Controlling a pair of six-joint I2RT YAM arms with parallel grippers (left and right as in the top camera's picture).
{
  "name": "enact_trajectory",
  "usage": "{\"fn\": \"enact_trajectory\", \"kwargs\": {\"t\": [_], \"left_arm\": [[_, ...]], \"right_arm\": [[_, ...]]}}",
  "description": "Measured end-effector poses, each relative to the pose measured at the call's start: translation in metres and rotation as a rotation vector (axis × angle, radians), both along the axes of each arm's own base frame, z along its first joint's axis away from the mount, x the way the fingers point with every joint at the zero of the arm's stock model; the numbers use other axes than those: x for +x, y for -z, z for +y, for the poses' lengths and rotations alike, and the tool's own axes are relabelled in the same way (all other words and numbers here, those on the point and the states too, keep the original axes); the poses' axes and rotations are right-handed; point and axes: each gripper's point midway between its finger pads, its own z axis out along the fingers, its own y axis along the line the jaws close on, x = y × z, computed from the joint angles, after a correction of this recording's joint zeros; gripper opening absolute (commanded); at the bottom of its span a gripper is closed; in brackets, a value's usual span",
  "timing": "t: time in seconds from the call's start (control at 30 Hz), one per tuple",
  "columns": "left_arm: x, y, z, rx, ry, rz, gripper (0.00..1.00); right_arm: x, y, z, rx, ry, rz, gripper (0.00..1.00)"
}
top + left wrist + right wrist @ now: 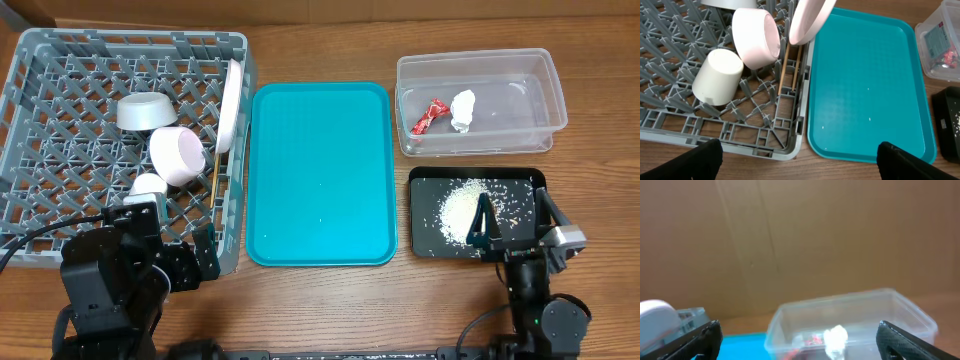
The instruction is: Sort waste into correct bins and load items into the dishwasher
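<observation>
Left gripper (799,161): jaws spread wide, nothing held, over the near corner of the large square grey plastic dish rack (60,90).

Rack holds:
- white bowl (147,110)
- pale pink bowl (178,155)
- small white cup (150,185)
- wooden chopsticks (789,65)
- white round plate (232,105), on edge at the right wall

Plate probably stiff, slick and breakable; best taken by the upper rim.

Clear rectangular plastic tub (545,95) holds the crumpled red foil wrapper (430,115) and the white paper wad (463,108).

Loose rice (462,208) lies in the black tray (425,215).

Right gripper (515,225): also wide open and empty, over that tray.

A brown wooden table (320,310) with visible grain stands before a plain brown, creased backboard (800,240), evenly lit.
</observation>
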Motion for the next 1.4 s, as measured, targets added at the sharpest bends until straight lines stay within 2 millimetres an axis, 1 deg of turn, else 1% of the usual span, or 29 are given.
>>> {"fn": "enact_trajectory", "kwargs": {"t": [0.1, 0.13, 0.2, 1.4], "left_arm": [[0.000, 0.000, 0.000, 0.000, 0.000, 0.000, 1.00], [0.000, 0.000, 0.000, 0.000, 0.000, 0.000, 1.00], [0.000, 0.000, 0.000, 0.000, 0.000, 0.001, 1.00], [-0.001, 0.002, 0.000, -0.001, 0.000, 0.009, 1.00]], "right_arm": [[0.003, 0.019, -0.002, 0.001, 0.009, 0.072, 1.00], [0.004, 0.034, -0.003, 0.003, 0.012, 0.134, 1.00], [0.004, 0.050, -0.003, 0.004, 0.013, 0.200, 1.00], [0.004, 0.050, -0.003, 0.004, 0.010, 0.202, 1.00]]}}
